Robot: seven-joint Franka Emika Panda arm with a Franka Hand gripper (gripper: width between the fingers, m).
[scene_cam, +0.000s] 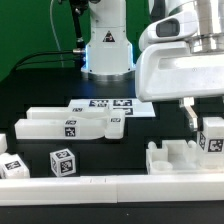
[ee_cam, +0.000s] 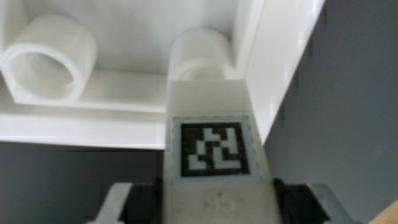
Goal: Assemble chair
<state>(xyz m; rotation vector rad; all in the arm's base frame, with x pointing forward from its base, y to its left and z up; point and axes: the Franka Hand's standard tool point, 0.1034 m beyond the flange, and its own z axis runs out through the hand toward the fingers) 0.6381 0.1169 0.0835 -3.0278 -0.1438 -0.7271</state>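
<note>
While hand [ee_cam: 210,198], half closed, is gripping tagged chair leg [ee_cam: 214,135], leg is hanging over socketed chair slab [scene_cam: 178,160] on bench [scene_cam: 40,98], exterior view's right; likely aligning for insertion.

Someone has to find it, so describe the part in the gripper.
Look at the exterior view's right, under the white arm. In the gripper sits a white leg with a square tag; it alone is gripped, while the rest lie free.
</note>
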